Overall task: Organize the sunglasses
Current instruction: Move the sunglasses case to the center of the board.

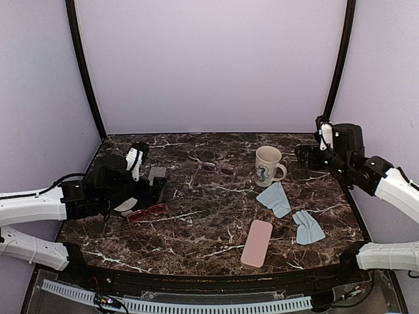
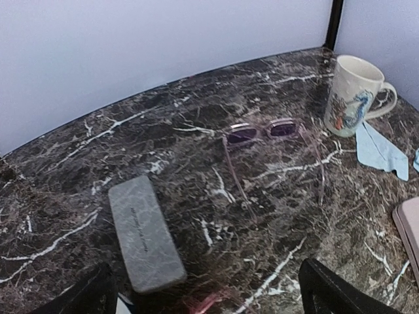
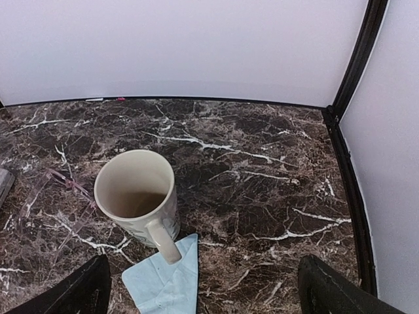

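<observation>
Chunky translucent red-pink sunglasses [image 1: 147, 212] lie just beneath my left jaws, wide and empty like my right jaws; thin dark-lensed sunglasses [image 2: 262, 132] sit ahead on the dark marble bench [image 1: 216, 229], temples toward me, left arm nearer.

The worktop [image 1: 209, 222] carries two pairs of sunglasses: a red-pink pair [image 1: 148, 211] at 9 o'clock and a thin dark pair [image 1: 218, 169] at 12. There are two cases, a grey case [image 1: 157, 175] at 10 and a pink case [image 1: 256, 243] at 5. There are two light blue cloths, the first cloth [image 1: 274, 199] at 3 and the second cloth [image 1: 308, 227] at 4. There is one mug [image 1: 268, 165] at 1.
</observation>
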Controlling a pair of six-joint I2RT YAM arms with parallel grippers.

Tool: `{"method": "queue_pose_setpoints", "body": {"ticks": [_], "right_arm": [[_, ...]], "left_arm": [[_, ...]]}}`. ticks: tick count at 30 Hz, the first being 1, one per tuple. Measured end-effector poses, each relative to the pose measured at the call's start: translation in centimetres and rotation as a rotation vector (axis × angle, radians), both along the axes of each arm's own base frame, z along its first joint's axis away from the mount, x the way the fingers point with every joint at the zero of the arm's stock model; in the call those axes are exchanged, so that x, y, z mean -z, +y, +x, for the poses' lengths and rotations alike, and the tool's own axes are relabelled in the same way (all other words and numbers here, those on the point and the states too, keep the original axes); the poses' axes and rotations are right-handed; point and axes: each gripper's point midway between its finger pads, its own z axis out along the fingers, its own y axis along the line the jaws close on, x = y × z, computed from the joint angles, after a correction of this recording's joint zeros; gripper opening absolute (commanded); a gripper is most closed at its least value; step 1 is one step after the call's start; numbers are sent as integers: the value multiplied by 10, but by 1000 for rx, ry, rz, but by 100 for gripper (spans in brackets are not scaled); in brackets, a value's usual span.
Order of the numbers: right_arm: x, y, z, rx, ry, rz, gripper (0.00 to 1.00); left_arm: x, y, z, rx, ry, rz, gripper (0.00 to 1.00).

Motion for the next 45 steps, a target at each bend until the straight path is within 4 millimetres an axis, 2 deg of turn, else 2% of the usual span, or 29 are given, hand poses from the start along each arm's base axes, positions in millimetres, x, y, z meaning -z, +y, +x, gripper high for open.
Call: {"method": "queue_pose_setpoints", "body": {"ticks": [3,9,15,20,28,30,33,39,45], "right_arm": [[12,1,5,13,44,-10,100],[33,2,6,29,119,-24,100],[34,3,5,31,122,-5,100],[38,3,-1,15,129,8,100],[27,6,-7,-10,98,43,100],[24,7,-8,-15,89,51,100],[24,8,-9,-24,89,59,100],[26,11,-11,-38,96,73,100],[24,13,-12,-46,92,82,100]], "left_arm": [[19,-32,-16,61,48,41,99],[48,-113,-49,178,130,95,99],[85,-198,-78,295,227,147,99],[102,-257,-101,404,299,132,99],[122,-330,-133,517,378,127,99],[132,-338,-136,527,393,143,99],[149,-339,-140,526,409,191,99],[150,-343,-136,507,402,214,99],[152,-337,-130,476,386,240,99]]}}
